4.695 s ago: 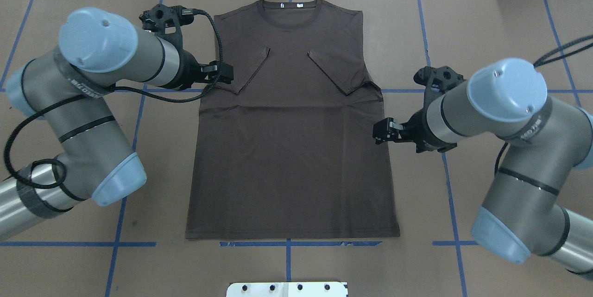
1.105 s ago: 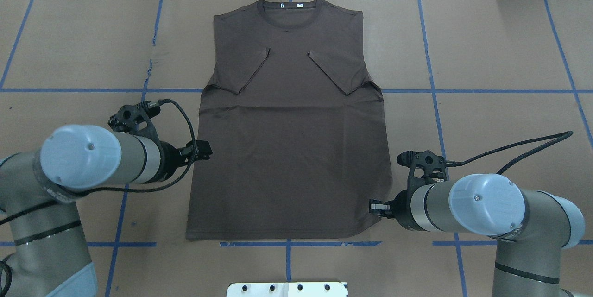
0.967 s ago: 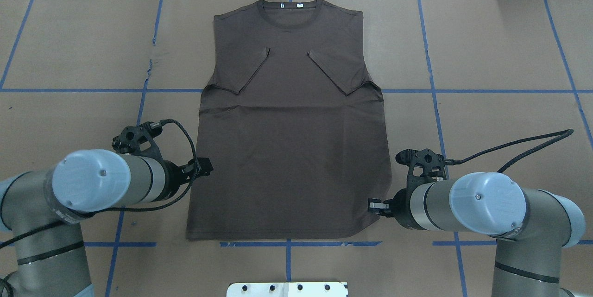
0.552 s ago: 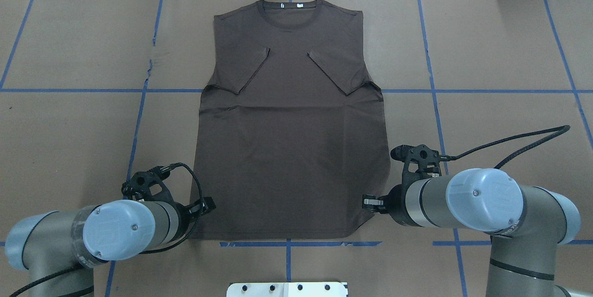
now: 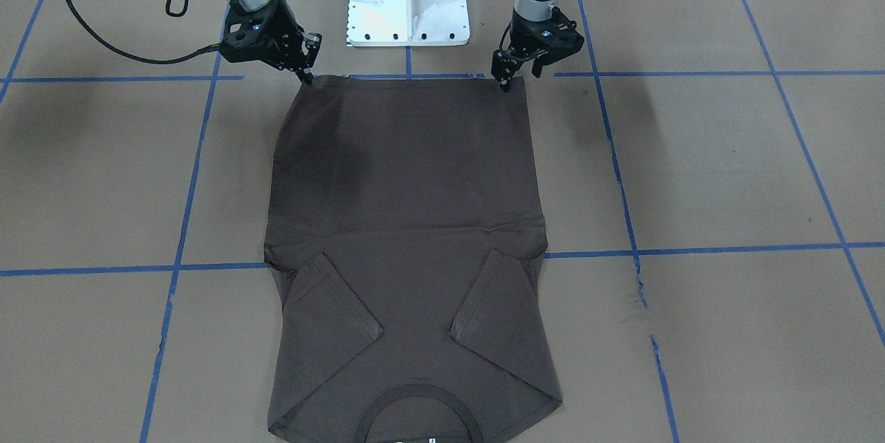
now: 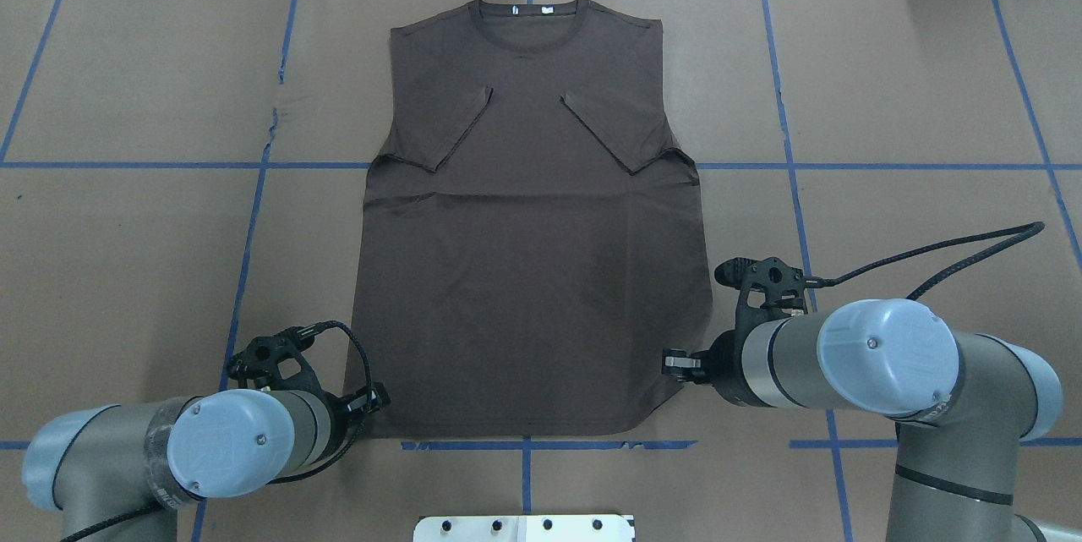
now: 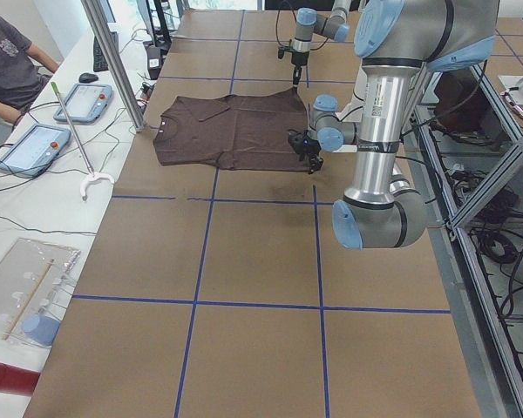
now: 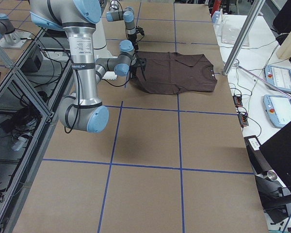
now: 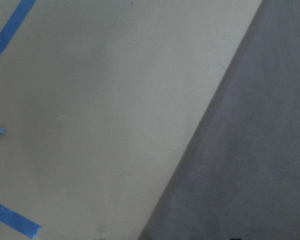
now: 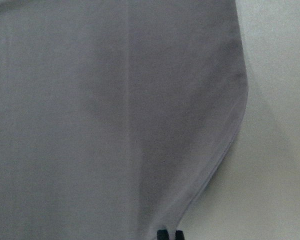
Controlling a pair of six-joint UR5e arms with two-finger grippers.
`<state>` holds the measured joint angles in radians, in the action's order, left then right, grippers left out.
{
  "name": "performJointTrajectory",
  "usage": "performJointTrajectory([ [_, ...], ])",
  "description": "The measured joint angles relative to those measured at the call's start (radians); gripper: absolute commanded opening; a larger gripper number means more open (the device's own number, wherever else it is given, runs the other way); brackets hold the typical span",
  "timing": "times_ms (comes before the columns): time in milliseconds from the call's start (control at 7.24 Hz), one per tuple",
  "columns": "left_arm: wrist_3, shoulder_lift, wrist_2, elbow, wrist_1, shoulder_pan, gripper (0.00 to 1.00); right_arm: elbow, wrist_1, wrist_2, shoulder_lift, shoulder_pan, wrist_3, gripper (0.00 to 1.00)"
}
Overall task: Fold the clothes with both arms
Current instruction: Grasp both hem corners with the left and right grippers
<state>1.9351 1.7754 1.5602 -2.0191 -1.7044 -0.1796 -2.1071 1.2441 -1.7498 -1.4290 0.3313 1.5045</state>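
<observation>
Overhead exterior: shirt (image 6: 532,271) is lying flat mid-table (image 6: 888,85), collar (image 6: 530,18) pointing away from the robot, hem (image 6: 507,432) running just beside the tape line (image 6: 592,445) nearest the base (image 5: 408,1). Both sleeves (image 6: 461,132) are lying folded in over the chest.

Right pincer (image 6: 672,362) is sitting at the hem corner on the robot's right. That corner is looking rounded and drawn in toward the pincer, not square. Right wrist view is showing two black fingertips (image 10: 163,234) close together right on the cloth edge, so it is reading as clenched on the shirt.

Left pincer (image 6: 378,397) is sitting at the opposite hem corner. Front-facing view is showing its tips pointing down and touching the cloth edge. Left wrist view is showing only shirt edge and bare table, no fingers, and it is still open, not clenched on the shirt.

Both arms are reaching in low from the base side, one at each end of the hem. Side views are too small to add anything on either grip.
</observation>
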Motion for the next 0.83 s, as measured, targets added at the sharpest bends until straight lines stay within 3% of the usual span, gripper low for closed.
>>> performJointTrajectory([
  [414, 0.002, 0.001, 0.000, 0.006, 0.001, 0.001, 0.23, -0.003, 0.000, -0.013, 0.001, 0.014, -0.001, 0.00],
  [690, 0.004, 0.003, 0.001, 0.007, 0.002, 0.001, 0.00, -0.008, 0.000, -0.022, 0.000, 0.024, -0.001, 0.00],
  [829, 0.005, 0.005, 0.002, 0.007, 0.002, 0.000, 0.00, -0.009, 0.000, -0.025, 0.000, 0.027, -0.001, 0.00],
])
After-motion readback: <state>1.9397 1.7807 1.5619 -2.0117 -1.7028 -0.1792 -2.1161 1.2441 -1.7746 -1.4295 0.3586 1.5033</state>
